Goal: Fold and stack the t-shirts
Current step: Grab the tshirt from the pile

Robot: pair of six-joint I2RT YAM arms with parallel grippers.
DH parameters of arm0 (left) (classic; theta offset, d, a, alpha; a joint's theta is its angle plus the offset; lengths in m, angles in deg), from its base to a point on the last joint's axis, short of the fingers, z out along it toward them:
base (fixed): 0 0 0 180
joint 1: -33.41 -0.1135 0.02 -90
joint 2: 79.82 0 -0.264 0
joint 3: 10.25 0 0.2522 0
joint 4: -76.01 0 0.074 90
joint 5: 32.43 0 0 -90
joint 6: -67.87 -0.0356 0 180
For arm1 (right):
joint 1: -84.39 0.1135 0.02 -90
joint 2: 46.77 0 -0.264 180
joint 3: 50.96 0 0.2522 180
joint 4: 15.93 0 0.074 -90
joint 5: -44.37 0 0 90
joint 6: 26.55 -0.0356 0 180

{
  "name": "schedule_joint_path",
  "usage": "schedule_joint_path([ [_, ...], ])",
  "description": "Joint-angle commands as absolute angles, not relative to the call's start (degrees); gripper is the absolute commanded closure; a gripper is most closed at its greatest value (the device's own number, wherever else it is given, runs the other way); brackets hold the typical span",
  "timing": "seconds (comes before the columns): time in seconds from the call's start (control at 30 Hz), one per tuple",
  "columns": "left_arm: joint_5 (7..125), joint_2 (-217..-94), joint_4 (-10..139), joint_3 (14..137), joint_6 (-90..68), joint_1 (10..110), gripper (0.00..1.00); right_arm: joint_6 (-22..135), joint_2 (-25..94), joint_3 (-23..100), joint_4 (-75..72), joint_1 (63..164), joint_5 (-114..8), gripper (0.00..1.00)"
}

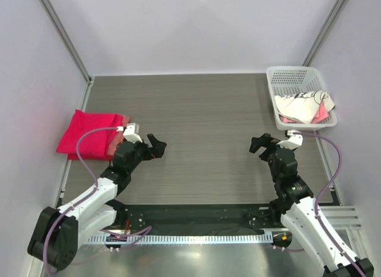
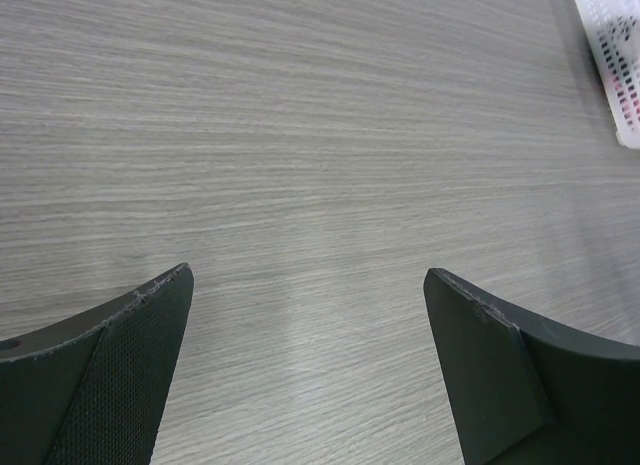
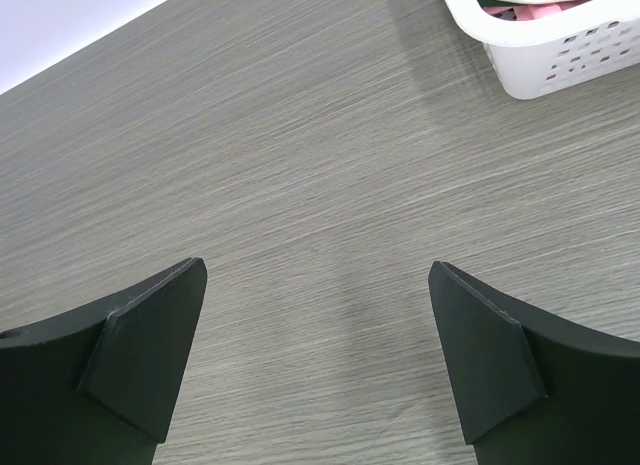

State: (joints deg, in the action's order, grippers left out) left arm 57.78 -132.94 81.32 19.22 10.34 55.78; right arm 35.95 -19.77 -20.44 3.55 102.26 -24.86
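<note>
T-shirts sat in two places on one grey wood-grain table (image 1: pixel 202 110) - a folded pile at the left edge and a loose heap in a basket at the far right corner. Two arms stood at the near edge, the left arm (image 1: pixel 89 199) reaching toward the pile's side and the right arm (image 1: pixel 303 211) toward the basket's side, both bent low over the bare middle of the table.

The folded pile (image 1: pixel 89 134) was bright red-pink and lay flat against the left wall. A slightly darker red layer showed along its right edge, so it looked like two shirts, though I could not tell for sure.

One white mesh basket (image 1: pixel 292 74) held at least two shirts: a cream-white shirt (image 1: pixel 300 104) with dark print, bunched on top, and a pink shirt (image 1: pixel 321 115) peeking out at its near right corner.

The left gripper (image 1: pixel 156 147) hung just right of the red pile, apart from it, its two fingers (image 2: pixel 120 365) spread wide with only table between them. The right gripper (image 1: pixel 260 145) hovered near the basket's near left corner, not touching it - its two fingers were spread wide too, holding nothing.
</note>
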Motion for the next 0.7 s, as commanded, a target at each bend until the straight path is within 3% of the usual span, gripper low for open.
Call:
schedule_joint_path([
  [0.0,59.9,-133.6,84.1,20.4,8.9,55.6,0.03,36.0,-20.6,-20.3,2.0,102.1,-23.5,0.00],
  [0.37,58.5,-131.9,84.3,19.5,9.4,55.6,0.01,31.2,-12.0,-12.8,10.3,102.1,-10.4,0.00],
  [0.67,59.5,-134.7,83.5,21.4,9.0,55.6,0.01,30.7,10.7,17.5,19.4,95.4,-10.6,0.01],
])
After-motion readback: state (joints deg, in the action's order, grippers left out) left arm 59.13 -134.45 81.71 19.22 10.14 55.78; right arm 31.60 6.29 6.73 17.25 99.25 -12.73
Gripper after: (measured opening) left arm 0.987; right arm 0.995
